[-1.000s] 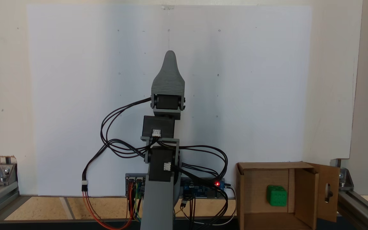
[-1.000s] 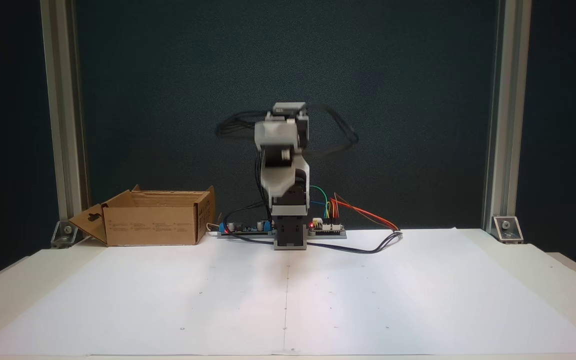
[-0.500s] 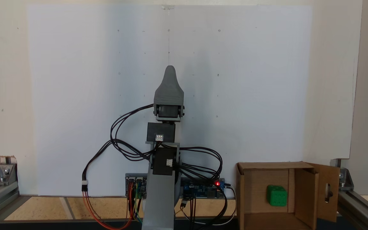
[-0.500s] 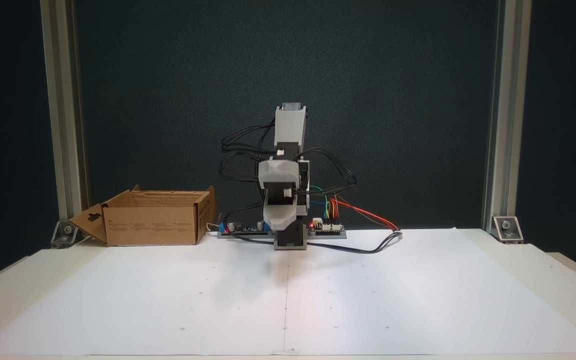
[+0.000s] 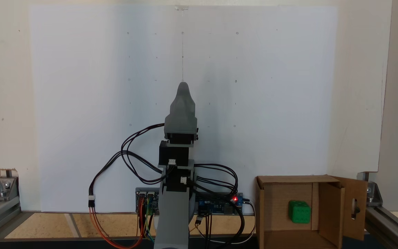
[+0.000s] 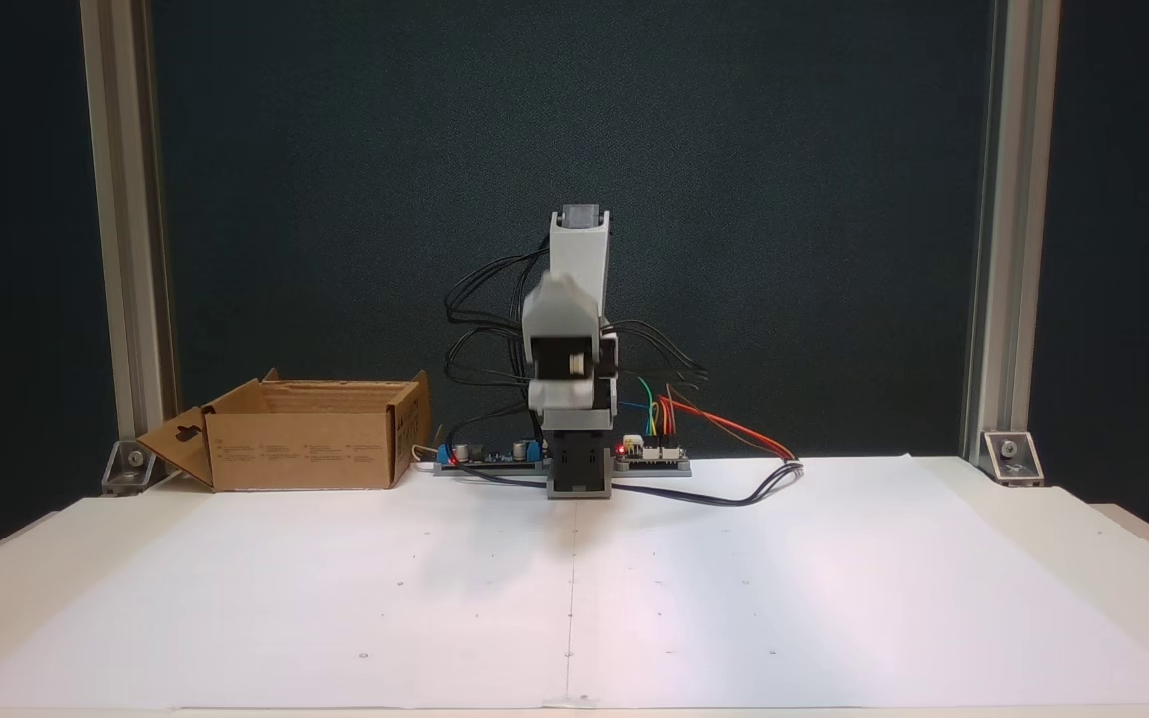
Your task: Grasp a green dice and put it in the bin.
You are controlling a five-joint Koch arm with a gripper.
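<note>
Dice, small bright green plastic cube (image 5: pixel 299 211), sits inside the brown cardboard bin (image 5: pixel 271 202), so the drop looks done. The grey end effector (image 5: pixel 183 90) hangs folded over the white table (image 5: pixel 81 103); whether it's spread or pressed together, can't tell. Next: just settling to rest.

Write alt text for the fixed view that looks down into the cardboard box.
The green dice lies inside the open cardboard bin at lower right. The grey arm is folded at centre over a white sheet, its end effector away from the bin and holding nothing visible. Black cables loop beside it.
</note>
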